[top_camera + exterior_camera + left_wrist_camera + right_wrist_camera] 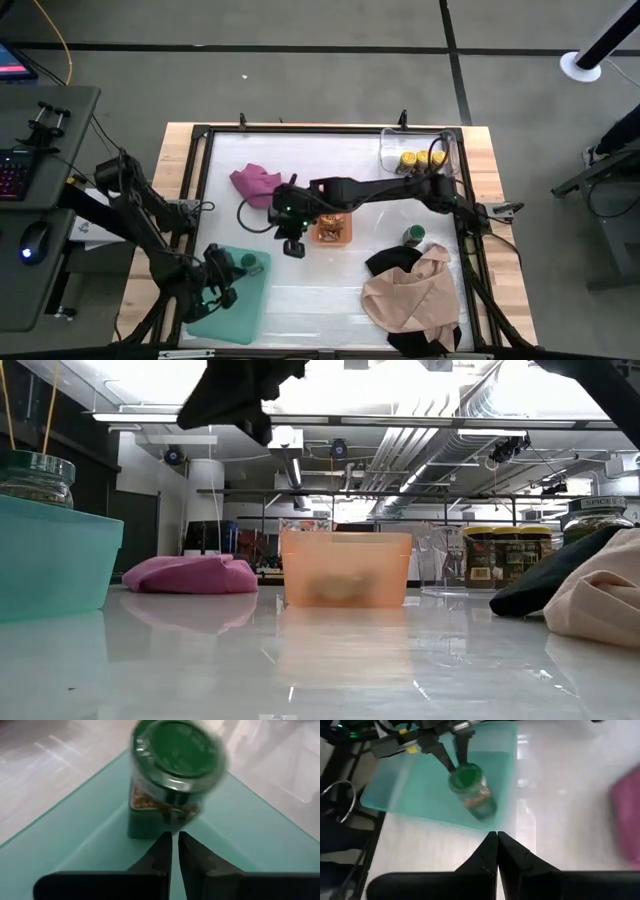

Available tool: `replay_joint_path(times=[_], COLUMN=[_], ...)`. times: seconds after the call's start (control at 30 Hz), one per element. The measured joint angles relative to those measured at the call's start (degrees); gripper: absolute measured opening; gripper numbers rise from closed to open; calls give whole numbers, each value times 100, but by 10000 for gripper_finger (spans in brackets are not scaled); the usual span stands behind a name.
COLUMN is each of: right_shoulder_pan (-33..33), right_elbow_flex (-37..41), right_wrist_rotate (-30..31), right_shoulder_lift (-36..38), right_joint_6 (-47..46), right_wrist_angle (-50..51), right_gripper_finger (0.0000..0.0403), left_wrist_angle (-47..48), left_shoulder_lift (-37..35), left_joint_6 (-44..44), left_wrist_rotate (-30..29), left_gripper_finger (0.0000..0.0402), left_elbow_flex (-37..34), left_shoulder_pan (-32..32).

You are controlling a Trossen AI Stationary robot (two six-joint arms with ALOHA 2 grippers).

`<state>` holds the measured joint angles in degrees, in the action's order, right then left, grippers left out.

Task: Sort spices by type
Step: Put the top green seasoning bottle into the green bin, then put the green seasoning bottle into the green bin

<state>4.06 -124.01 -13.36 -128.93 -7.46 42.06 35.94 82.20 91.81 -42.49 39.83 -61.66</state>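
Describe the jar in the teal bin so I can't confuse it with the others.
Find the teal bin at the table's front-left corner. The green-lidded jar stands alone at its far end, just beyond the shut left gripper; the other green-lidded jar sits by the cloths.

Glossy white table (pixel 330 670) (translucent teal tray (pixel 260 820))

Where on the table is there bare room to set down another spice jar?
Bare patches: the white tabletop between the teal tray and the tan cloth, and the far strip between the magenta cloth and the clear bin of yellow-lidded jars. Crowded: the centre, around the orange bin under the right forearm.
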Motion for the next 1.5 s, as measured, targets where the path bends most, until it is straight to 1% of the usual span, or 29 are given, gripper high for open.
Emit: replay_joint_path(times=[0.1,0.17,0.3,0.5,0.6,0.8,0.97,1.13,1.17,1.23,1.3,1.33,1.4,1.5], right_shoulder_pan=[-70,-93,-82,-66,-64,-65,-64,-66,-66,-68,-99,-106,-125,-134], right_elbow_flex=[0,0,0,0,0,0,0,0,0,0,0,0,0,10], right_wrist_rotate=[15,25,25,10,10,10,10,7,4,4,59,134,343,671], right_shoulder_lift=[76,103,96,94,94,90,90,90,90,128,228,295,464,626], right_joint_6=[2,23,29,48,48,58,109,109,109,109,112,140,198,243], right_wrist_angle=[76,76,125,144,149,156,160,179,213,398,744,952,1485,2420], right_gripper_finger=[0,0,0,0,0,0,0,0,0,0,0,0,0,0], left_wrist_angle=[10,19,110,657,761,738,739,740,759,892,1177,1346,1693,2100], left_shoulder_lift=[90,100,104,104,104,104,104,101,78,-16,-169,-276,-529,-1004], left_joint_6=[145,153,-77,-299,-455,-1037,-1512,-1613,-1615,-1651,-1493,-1329,-898,-110], left_wrist_rotate=[61,41,100,172,154,-141,-221,-409,-356,5,386,458,405,11], left_gripper_finger=[4,3,1,0,0,0,0,0,0,0,0,0,0,0], left_elbow_flex=[0,0,0,0,0,0,0,0,0,0,0,0,0,0], left_shoulder_pan=[101,152,290,478,559,697,852,933,935,910,780,676,426,18])
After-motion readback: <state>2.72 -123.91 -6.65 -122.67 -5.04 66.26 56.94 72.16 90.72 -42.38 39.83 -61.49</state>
